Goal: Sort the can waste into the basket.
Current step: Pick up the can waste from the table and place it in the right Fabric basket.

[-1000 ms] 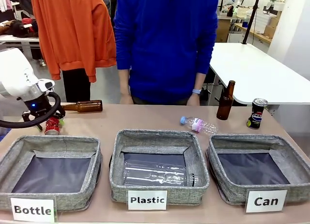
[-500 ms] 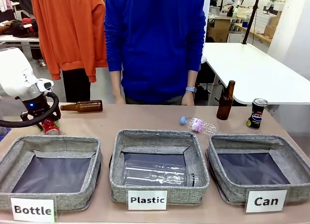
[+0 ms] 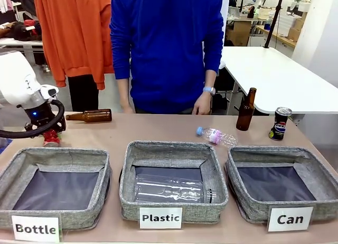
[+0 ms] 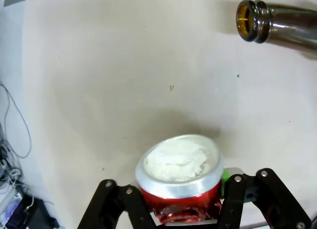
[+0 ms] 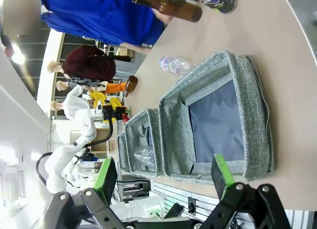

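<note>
Pale tan table (image 3: 158, 129) runs between the robot and a person in a blue top. At its far left the left tool (image 3: 49, 132) has sunk a little and drifted leftward over the last second. The red metal drink can with a silver top (image 4: 178, 164) has shifted with it, which suggests the grasp is made and the lift can follow. From the left wrist, that can sits squarely between the jaws, both pressed to its dented sides. Well to the right stands the black metal drink can with a round red-blue logo (image 3: 281, 123), untouched, just behind the square grey woven-fabric basket labelled "Can" (image 3: 311, 172), which holds nothing yet. The right tool (image 5: 163, 175) hangs wide open and empty.
</note>
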Controlling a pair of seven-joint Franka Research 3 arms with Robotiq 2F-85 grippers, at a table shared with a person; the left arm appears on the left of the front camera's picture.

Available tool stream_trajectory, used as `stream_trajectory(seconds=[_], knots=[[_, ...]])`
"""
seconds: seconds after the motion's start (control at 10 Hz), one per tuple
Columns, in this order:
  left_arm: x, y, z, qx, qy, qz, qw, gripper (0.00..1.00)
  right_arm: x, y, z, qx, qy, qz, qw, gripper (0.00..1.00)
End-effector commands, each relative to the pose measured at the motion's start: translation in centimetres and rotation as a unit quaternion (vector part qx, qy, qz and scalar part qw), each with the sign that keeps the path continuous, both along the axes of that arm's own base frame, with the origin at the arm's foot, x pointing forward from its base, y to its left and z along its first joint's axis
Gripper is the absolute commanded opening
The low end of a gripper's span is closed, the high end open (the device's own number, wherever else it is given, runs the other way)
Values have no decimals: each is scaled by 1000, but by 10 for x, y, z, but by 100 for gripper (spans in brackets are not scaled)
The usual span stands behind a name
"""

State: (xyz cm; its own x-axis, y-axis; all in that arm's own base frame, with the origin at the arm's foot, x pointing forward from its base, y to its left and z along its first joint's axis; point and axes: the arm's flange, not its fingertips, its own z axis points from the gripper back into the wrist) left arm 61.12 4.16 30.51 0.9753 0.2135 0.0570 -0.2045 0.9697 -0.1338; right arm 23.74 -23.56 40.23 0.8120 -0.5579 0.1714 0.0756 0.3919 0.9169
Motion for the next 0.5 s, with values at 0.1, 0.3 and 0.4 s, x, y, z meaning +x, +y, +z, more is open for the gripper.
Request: stream_trajectory(seconds=[0.1,0.3,0.4], knots=[[-9,6,21,-17,-33,27,999,0,2,-2,1,2,-18,0,1000,100],[-23,19,68,-40,-78,33,996,0,2,-2,1,2,-18,0,1000,100],[-33,25,102,-72,-94,18,993,0,2,-2,1,2,-18,0,1000,100]])
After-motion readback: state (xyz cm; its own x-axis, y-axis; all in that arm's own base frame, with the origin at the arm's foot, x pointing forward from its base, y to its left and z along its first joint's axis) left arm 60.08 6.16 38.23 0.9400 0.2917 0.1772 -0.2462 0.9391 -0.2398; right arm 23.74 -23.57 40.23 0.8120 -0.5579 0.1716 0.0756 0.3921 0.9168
